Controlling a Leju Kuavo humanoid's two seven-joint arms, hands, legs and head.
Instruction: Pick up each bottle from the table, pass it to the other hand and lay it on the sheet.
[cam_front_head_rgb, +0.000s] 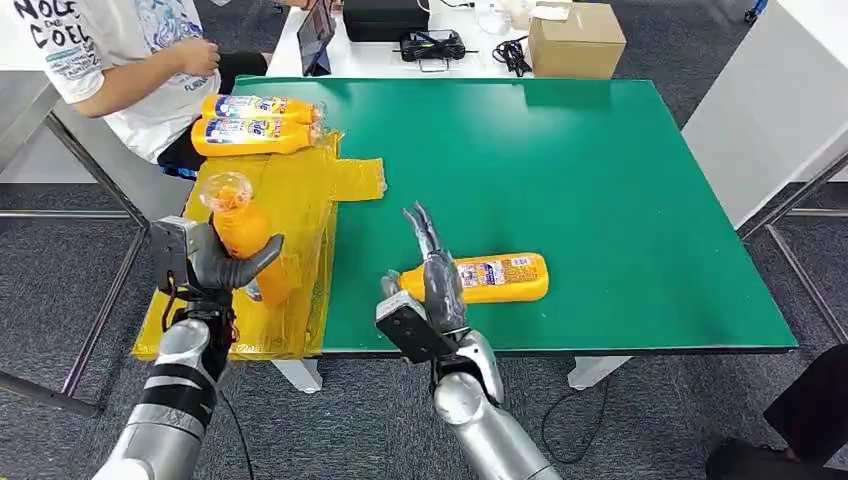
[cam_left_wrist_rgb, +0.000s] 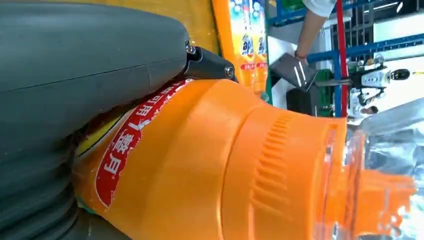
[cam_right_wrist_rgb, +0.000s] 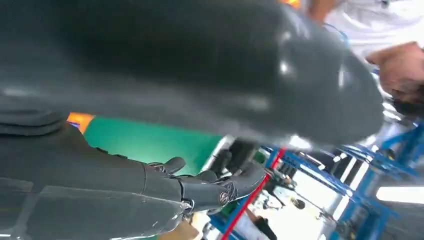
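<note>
Left hand (cam_front_head_rgb: 222, 262) grips an orange bottle (cam_front_head_rgb: 243, 228) with a clear cap, upright over the yellow sheet (cam_front_head_rgb: 290, 215). Right hand (cam_front_head_rgb: 432, 268) is empty, fingers straight, above another bottle (cam_front_head_rgb: 495, 278) lying on the green table (cam_front_head_rgb: 600, 180). Two bottles (cam_front_head_rgb: 255, 123) lie at the sheet's far end. Grey carpet (cam_front_head_rgb: 60, 290); seated person (cam_front_head_rgb: 120, 50) nearby.

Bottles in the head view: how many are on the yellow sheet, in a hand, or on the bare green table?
On the yellow sheet: 2
Held in the left hand: 1
On the green table, by the right hand: 1
Total: 4
</note>
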